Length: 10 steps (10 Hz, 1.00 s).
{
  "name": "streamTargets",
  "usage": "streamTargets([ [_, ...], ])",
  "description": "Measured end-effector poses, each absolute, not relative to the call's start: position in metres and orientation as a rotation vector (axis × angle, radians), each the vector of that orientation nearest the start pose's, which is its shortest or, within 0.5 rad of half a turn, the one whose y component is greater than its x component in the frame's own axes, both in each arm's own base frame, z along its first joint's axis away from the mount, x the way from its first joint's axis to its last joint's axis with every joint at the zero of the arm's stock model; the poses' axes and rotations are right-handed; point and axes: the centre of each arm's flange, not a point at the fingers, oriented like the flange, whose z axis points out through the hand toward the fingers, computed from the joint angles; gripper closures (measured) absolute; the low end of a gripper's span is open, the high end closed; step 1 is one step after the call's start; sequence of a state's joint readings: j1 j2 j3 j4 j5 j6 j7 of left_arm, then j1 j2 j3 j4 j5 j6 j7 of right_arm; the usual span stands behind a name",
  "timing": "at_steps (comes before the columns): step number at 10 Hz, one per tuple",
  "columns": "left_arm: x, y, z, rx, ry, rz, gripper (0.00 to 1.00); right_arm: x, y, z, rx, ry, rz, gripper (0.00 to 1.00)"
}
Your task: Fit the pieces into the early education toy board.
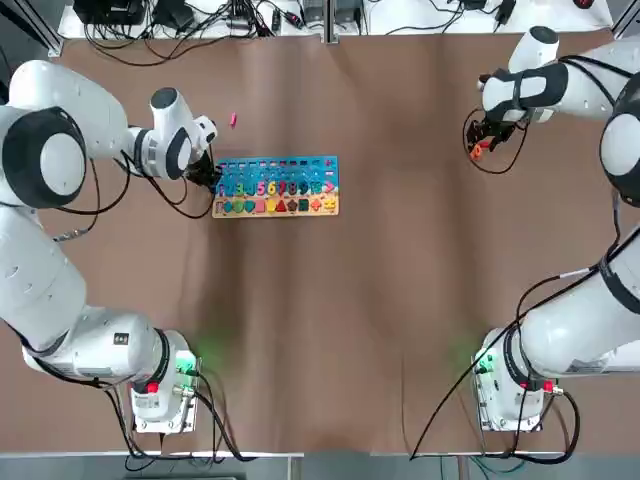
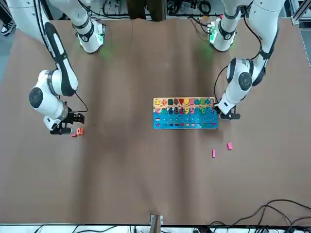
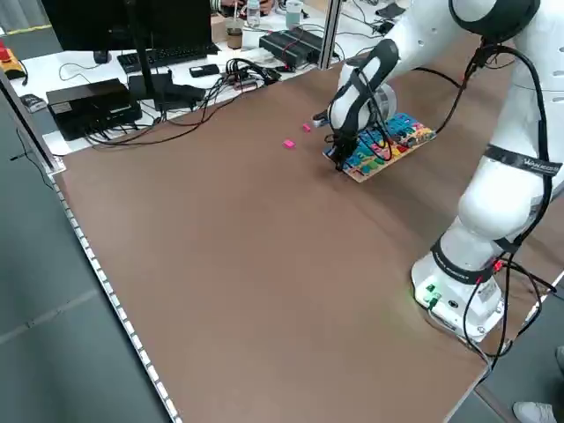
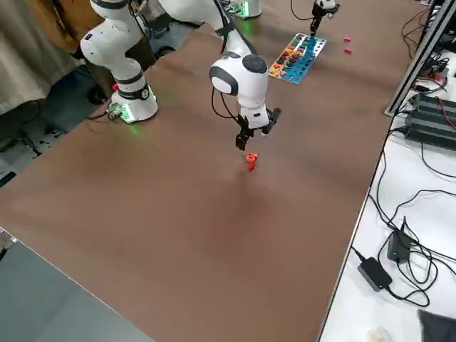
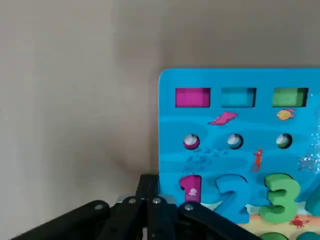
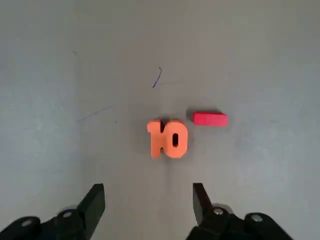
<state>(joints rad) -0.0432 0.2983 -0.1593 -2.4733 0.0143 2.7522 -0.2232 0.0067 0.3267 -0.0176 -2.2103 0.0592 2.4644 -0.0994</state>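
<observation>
Orange plastic made the loose number ten easy to find on the tabletop, with a red block just beside it. The right tool hung near them, released and spread wide, holding nothing; that spread probably served to get round the ten, the likelier next pick. Two pink blocks lay apart from each other, off the board's blue edge. The left tool was clenched beside the board's corner, near the pink figure one, with no piece visible in its grip (perhaps it was only waiting there).

The board lay flat, its number row well filled. Along its blue part ran rectangular recesses, among them a magenta one, a blue one and a green one. A loose block would probably need careful squaring to drop into its recess.
</observation>
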Motion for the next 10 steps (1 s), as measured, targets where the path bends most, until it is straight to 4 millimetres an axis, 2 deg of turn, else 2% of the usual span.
streamTargets([
  [4, 0.461, -0.123, 0.176, -3.189, -0.074, 0.012, 0.99, 0.549, -0.016, 0.212, -3.107, -0.151, 0.061, 0.25],
  [6, 0.457, -0.152, 0.176, -3.205, -0.096, 0.006, 0.99, 0.549, -0.019, 0.201, -3.107, -0.171, 0.054, 0.27],
  [10, 0.451, -0.197, 0.176, -3.217, -0.084, 0.005, 0.99, 0.549, -0.022, 0.192, -3.108, -0.169, 0.060, 0.29],
])
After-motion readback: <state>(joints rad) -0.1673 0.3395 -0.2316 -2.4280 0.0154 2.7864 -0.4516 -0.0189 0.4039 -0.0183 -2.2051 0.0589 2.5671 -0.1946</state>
